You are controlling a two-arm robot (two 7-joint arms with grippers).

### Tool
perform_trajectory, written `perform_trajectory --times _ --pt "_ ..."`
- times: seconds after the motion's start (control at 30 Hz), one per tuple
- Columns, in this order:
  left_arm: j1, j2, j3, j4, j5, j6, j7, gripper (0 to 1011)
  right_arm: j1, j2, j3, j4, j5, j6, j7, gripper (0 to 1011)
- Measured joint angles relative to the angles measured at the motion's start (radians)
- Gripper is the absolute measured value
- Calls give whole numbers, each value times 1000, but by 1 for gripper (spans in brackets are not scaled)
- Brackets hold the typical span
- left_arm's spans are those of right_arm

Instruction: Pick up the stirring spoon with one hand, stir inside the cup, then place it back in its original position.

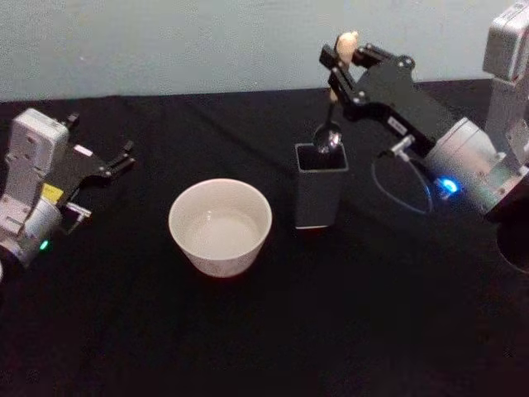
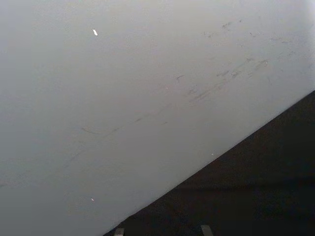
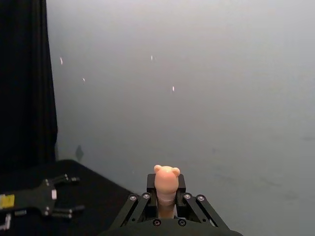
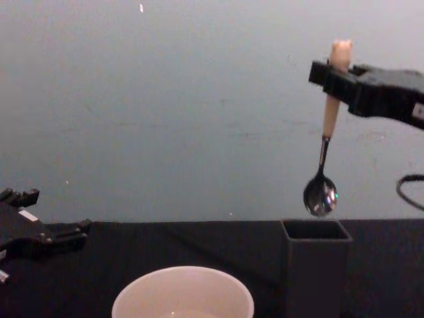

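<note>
The right gripper (image 4: 333, 71) is clamped on the cream handle of the stirring spoon (image 4: 324, 152), just below its little bear head, which pokes up above the fingers in the right wrist view; we see the spoon hanging upright, bowl down, with the bowl clear of the rim of the dark box holder (image 4: 317, 264) and directly over its opening; the chest view shows a small gap between bowl and rim, so we judge the spoon fully lifted out or about to go back in, and the frames alone do not settle which. The cup (image 1: 220, 225) stands on the black table (image 1: 264, 347) just beside the holder, toward the robot's left, with nothing in it but a pale interior. Whether stirring is done we cannot tell; what certainly remains is setting the spoon into the holder and releasing it. The left gripper (image 1: 107, 165) lies parked at the table's left side, well apart from the cup, its fingers spread.
</note>
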Motion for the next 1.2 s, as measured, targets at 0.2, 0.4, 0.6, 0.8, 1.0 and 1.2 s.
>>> perform_trajectory --times 0.2,0.4,0.6,0.8,1.0,1.2 --pt "0 0 0 0 0 0 0 1001 1 -6 -8 38 -7 -8 10 217" --pt "0 0 0 0 0 0 0 1001 11 -19 -17 75 -12 -17 17 217" --pt "0 0 0 0 0 0 0 1001 12 -22 -28 108 -24 -11 22 217" --pt "0 0 0 0 0 0 0 1001 4 -25 -34 128 -31 1 20 216" --pt "0 0 0 0 0 0 0 1001 -5 -33 -40 150 -43 15 8 216" --pt "0 0 0 0 0 0 0 1001 -13 -39 -46 164 -53 27 4 216"
